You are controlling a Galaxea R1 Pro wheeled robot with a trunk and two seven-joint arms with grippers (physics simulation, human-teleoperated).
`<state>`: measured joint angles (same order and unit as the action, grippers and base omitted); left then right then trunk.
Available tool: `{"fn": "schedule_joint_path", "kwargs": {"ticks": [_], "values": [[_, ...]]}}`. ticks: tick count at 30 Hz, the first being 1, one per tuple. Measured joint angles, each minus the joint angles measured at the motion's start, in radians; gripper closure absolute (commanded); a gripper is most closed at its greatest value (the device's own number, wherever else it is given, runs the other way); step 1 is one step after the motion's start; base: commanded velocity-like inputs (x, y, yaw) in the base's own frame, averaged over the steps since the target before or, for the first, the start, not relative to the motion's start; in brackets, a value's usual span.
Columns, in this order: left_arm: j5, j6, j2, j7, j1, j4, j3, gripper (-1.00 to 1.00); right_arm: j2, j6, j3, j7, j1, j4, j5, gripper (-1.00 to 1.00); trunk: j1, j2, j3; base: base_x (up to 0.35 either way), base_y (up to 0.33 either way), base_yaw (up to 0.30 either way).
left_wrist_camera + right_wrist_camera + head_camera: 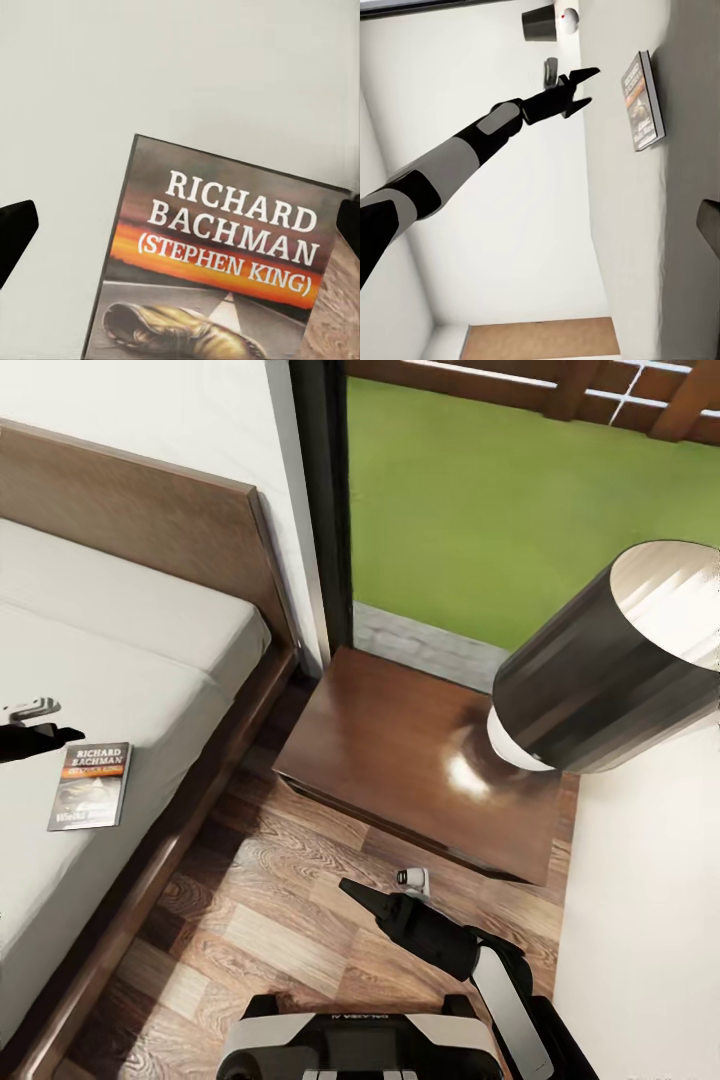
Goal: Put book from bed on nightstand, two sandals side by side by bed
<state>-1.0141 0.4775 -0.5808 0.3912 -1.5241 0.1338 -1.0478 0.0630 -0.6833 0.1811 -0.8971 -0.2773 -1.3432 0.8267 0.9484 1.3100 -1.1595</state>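
The book [90,785] lies flat on the light-grey mattress of the bed [150,630], near its side edge. Its dark cover with an orange band and white lettering shows close up in the left wrist view [225,262]. My left gripper [40,738] hovers open just beside and above the book, one fingertip [15,232] to either side with nothing between them. From the right wrist view, the left gripper [583,86] is spread a short way off the book [643,101]. My right gripper [365,895] hangs open low over the floor before the nightstand [400,760]. The sandals are out of view.
A big dark cylindrical lamp [610,660] stands on the nightstand's right part. A small white part of the arm shows beside my left gripper. Behind the nightstand a tall window [480,510] shows lawn. Wood-plank floor [260,920] runs between bed and nightstand.
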Motion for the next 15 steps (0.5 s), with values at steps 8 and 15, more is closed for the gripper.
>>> {"fn": "schedule_joint_path", "kwargs": {"ticks": [8,15], "values": [[0.056,0.001,-0.035,0.098,0.0,0.001,-0.006,-1.0,0.001,0.001,0.002,0.001,0.0,0.002,-0.002,-1.0,0.0,0.0,0.0,0.0,0.0,0.0],[0.064,0.005,-0.049,0.138,0.0,0.0,-0.007,-1.0,0.002,0.001,0.003,0.002,0.0,0.004,-0.006,-1.0,0.0,0.0,0.0,0.0,0.0,0.0]]}}
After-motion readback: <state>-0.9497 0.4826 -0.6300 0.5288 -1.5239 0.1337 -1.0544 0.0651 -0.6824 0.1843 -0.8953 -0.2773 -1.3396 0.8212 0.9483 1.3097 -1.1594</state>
